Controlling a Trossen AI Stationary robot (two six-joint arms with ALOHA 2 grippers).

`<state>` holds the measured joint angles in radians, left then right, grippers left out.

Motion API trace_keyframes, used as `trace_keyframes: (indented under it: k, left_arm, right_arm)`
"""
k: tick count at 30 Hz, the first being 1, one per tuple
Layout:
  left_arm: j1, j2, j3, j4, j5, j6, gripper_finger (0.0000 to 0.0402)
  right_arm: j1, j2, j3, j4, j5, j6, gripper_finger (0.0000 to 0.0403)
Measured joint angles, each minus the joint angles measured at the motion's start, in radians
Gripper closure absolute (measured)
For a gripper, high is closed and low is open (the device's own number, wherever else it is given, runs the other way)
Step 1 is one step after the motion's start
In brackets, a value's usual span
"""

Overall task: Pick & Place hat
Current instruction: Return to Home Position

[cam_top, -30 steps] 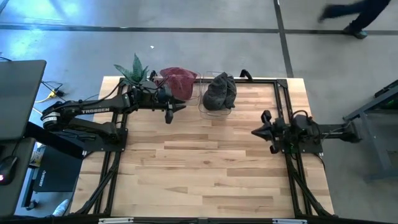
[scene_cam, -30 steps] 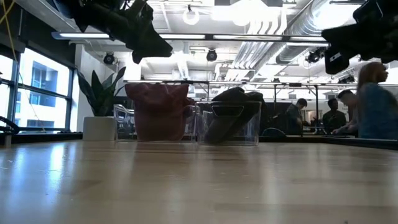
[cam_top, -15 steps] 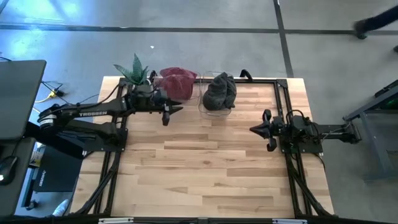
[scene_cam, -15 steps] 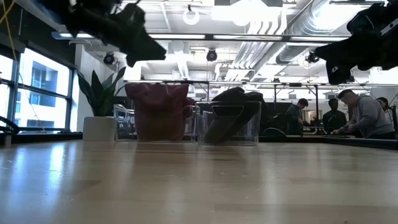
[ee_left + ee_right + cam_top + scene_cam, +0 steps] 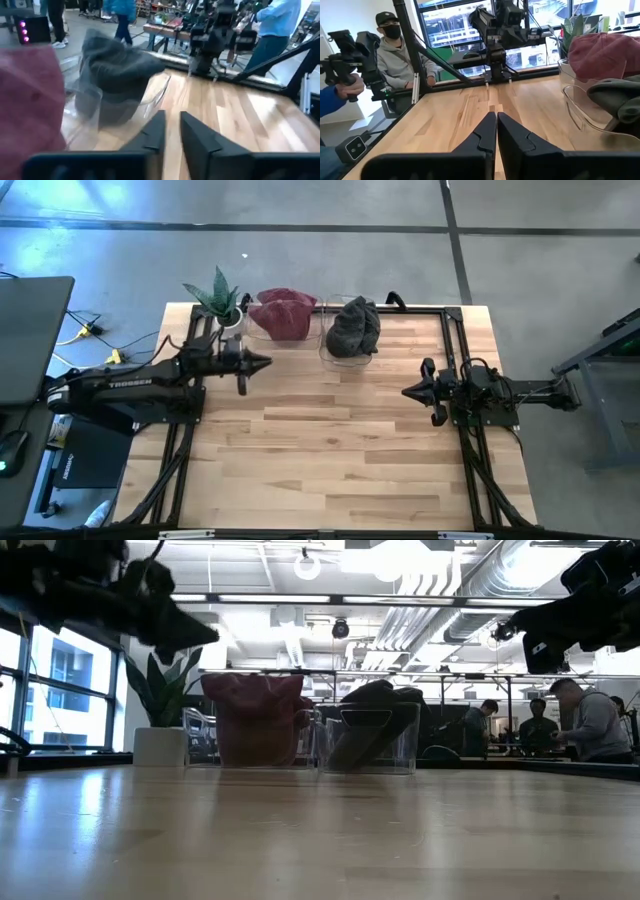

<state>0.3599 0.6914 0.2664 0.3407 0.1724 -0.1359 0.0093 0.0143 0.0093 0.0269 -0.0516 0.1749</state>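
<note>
- Two arms, one at each side of the table [image 5: 330, 440], both raised clear of the boards.
- The left gripper [image 5: 262, 362] hangs over the rear left of the table, in front of the plant and near the left bin but apart from it. The left wrist view shows its fingers [image 5: 155, 132] drawn nearly together, with only a thin slit between them and nothing held.
- The right gripper [image 5: 410, 391] hangs over the right side of the table at mid depth, pointing toward the left arm. In the right wrist view its fingers [image 5: 485, 132] are pressed almost flat against each other, with nothing between them.
- Two clear bins stand side by side at the back edge of the table, just beside each other.
- The left bin [image 5: 290, 755] holds a heap of red cap [image 5: 283, 315] cloth that fills it to the rim. How many caps make up the heap cannot be told.
- The right bin [image 5: 345, 360] holds one dark cap [image 5: 353, 325]. In the low view its crown bulges above the bin's rim.
- No cap lies on the bare boards.
- One plant [image 5: 215, 295] in a white pot [image 5: 160, 745] stands at the back left corner, just beside the left bin.
- Three people [image 5: 585, 725] show in the room behind the table in the low view.
- In the right wrist view one person in a grey hoodie [image 5: 395, 55] sits beyond the table's far side.
</note>
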Motion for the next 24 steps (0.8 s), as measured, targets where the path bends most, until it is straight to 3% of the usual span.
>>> trace_keyframes:
  k: [3, 10, 17, 20, 24]
  left_arm:
    - [0.000, -0.049, -0.052, 0.004, 0.022, -0.001, 0.0391]
    - [0.000, -0.269, -0.174, 0.059, 0.064, -0.017, 0.0399]
    - [-0.001, -0.562, -0.245, -0.072, 0.015, -0.052, 0.0401]
    - [-0.001, -0.682, -0.250, -0.199, -0.018, -0.041, 0.0401]
    - [-0.004, -0.684, -0.251, -0.269, -0.050, -0.009, 0.0401]
  right_arm:
    - [0.000, 0.000, 0.000, 0.000, -0.001, 0.000, 0.0392]
    - [0.000, 0.000, 0.000, 0.000, -0.003, 0.000, 0.0391]
    - [0.000, 0.000, 0.000, 0.000, -0.004, 0.000, 0.0391]
    - [0.000, 0.000, 0.000, 0.000, -0.004, 0.000, 0.0391]
    - [0.000, 0.000, 0.000, 0.000, -0.007, 0.000, 0.0391]
